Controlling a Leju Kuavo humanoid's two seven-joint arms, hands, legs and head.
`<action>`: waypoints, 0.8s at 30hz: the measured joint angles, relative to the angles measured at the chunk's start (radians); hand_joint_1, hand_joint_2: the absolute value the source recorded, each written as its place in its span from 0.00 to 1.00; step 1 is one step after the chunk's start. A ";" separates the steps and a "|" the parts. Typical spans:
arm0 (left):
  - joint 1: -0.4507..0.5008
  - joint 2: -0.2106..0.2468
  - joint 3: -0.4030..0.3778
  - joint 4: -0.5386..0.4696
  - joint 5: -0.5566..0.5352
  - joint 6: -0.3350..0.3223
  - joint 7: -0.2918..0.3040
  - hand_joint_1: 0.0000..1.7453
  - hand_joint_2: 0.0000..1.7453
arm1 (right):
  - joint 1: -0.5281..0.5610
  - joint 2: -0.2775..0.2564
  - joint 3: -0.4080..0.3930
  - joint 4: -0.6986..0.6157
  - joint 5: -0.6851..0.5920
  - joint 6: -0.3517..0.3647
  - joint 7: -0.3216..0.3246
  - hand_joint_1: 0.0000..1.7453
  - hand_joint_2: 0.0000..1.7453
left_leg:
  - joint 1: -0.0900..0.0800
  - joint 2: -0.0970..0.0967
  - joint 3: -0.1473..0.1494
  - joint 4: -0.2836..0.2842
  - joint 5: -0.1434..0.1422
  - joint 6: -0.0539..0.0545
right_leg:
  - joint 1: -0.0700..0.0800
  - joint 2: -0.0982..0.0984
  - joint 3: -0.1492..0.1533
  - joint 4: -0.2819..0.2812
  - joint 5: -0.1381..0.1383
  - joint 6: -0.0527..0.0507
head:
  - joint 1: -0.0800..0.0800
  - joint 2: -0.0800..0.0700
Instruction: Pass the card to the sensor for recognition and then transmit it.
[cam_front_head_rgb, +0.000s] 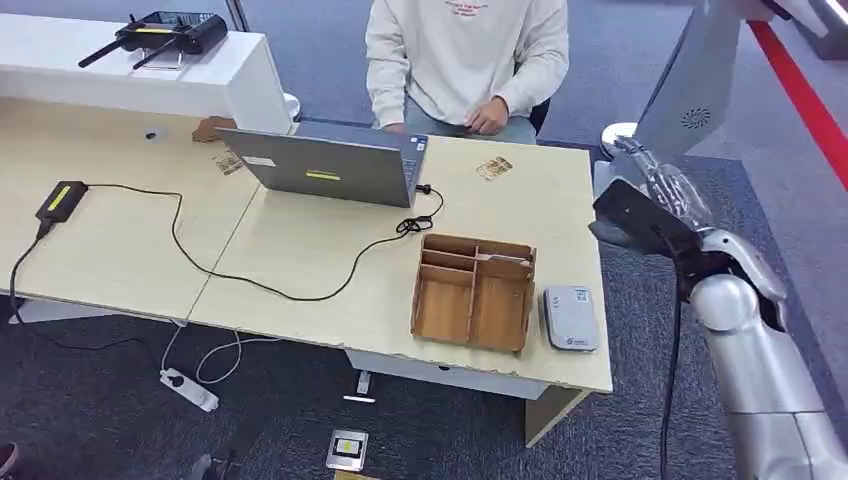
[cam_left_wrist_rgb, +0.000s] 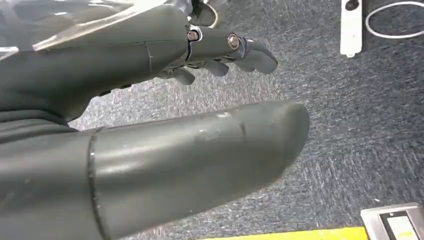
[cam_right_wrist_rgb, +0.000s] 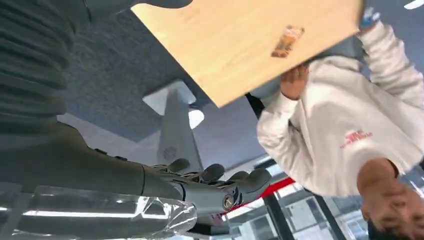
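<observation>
A grey card sensor (cam_front_head_rgb: 570, 318) lies flat near the table's front right corner, beside a wooden divided box (cam_front_head_rgb: 473, 291). A pale card (cam_front_head_rgb: 497, 258) lies in the box's back compartment. A small printed card (cam_front_head_rgb: 493, 167) (cam_right_wrist_rgb: 287, 40) rests on the table (cam_front_head_rgb: 320, 260) in front of a seated person (cam_front_head_rgb: 466, 55). My right hand (cam_front_head_rgb: 655, 195) (cam_right_wrist_rgb: 200, 185) hovers off the table's right edge, fingers apart, holding nothing. In the left wrist view my left hand (cam_left_wrist_rgb: 150, 75) hangs over grey carpet, fingers stretched out and empty.
An open laptop (cam_front_head_rgb: 330, 165) stands mid-table with a black cable (cam_front_head_rgb: 250, 280) running to a small black device (cam_front_head_rgb: 61, 200). Another card (cam_front_head_rgb: 228, 162) lies left of the laptop. A white power strip (cam_front_head_rgb: 188, 389) (cam_left_wrist_rgb: 350, 25) lies on the floor.
</observation>
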 joint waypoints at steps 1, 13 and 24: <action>-0.003 0.000 -0.003 0.000 -0.001 -0.001 0.001 0.00 0.00 | 0.020 -0.005 -0.001 -0.022 0.003 0.004 0.006 0.00 1.00 | 0.000 0.000 0.000 0.000 0.000 0.000 | 0.000 0.000 0.000 0.000 0.000 0.000 | 0.000 0.000; -0.031 0.000 -0.035 0.000 -0.027 -0.016 0.028 0.00 0.00 | 0.154 -0.021 -0.017 -0.162 0.062 0.040 0.067 0.00 1.00 | 0.000 0.000 0.000 0.000 0.000 0.000 | 0.000 0.000 0.000 0.000 0.000 0.000 | 0.000 0.000; -0.042 0.000 -0.066 -0.001 -0.032 -0.030 0.034 0.00 0.00 | 0.176 -0.019 -0.009 -0.111 0.154 -0.045 0.018 0.00 1.00 | 0.000 0.000 -0.001 0.000 0.000 0.000 | 0.000 0.000 0.000 0.000 0.000 0.000 | 0.000 0.000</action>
